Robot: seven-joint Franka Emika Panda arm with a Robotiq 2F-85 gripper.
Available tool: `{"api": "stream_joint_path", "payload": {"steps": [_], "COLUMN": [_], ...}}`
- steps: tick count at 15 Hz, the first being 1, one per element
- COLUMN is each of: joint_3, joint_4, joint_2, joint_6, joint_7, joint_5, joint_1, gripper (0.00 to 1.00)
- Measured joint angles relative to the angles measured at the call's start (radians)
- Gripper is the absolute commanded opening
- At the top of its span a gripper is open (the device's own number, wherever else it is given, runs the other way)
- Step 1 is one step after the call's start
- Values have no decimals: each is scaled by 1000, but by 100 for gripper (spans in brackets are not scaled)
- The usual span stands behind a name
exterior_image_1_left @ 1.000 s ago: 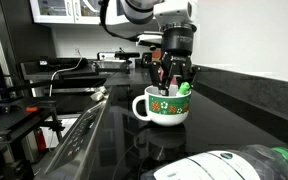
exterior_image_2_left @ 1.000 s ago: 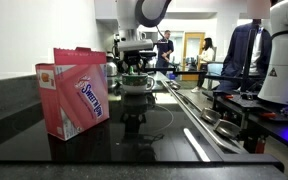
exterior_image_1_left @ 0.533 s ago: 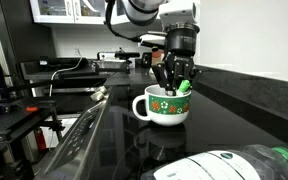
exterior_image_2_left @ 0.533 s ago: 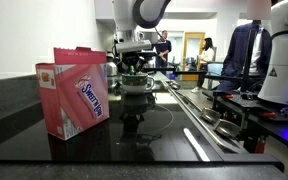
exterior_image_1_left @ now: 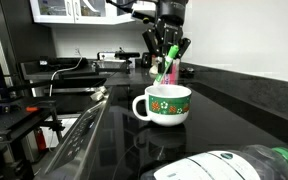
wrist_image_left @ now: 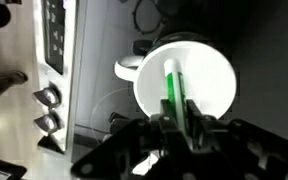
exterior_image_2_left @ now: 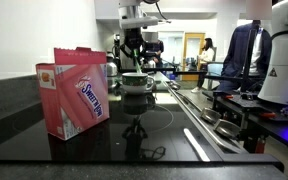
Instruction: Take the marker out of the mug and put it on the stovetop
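exterior view: gripper [exterior_image_1_left: 167, 52] is seen closed on the marker [exterior_image_1_left: 166, 72], which hangs near upright over the mug [exterior_image_1_left: 168, 105] on the stovetop [exterior_image_1_left: 114, 138].
exterior view: mug [exterior_image_2_left: 136, 82] is seen far beyond a pink box [exterior_image_2_left: 79, 92]; marker seen above it in the gripper.
wrist view: marker [wrist_image_left: 170, 85] is seen against the mug's white inside [wrist_image_left: 209, 70].
handling: marker judged light, stiff, smooth; it may pivot, so a firm pinch on the upper barrel is advised.

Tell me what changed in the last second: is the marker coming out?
The gripper, shut on the marker, rose straight up, lifting it until its lower end hangs near the rim of the mug. The mug, pink box and bottle stayed put.
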Motion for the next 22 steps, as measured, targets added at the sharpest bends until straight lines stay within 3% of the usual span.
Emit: {"api": "stream_joint_path", "payload": {"steps": [4,8,10,13,17,22], "joint_3": [55,137,174,211,236,234], "joint_4": [-75,-117,-118,-110,-68,48], "joint_2": [-138,-161,-129,-55,49,184], "joint_6": [26,113,171,234,203,122], "joint_7": [-85,-234,-334,-544,-805,-831], "joint_5": [20,63,127,322,587,615], "joint_1": [1,9,11,4,-33,-30], "gripper": [5,5,5,5,5,5]}}
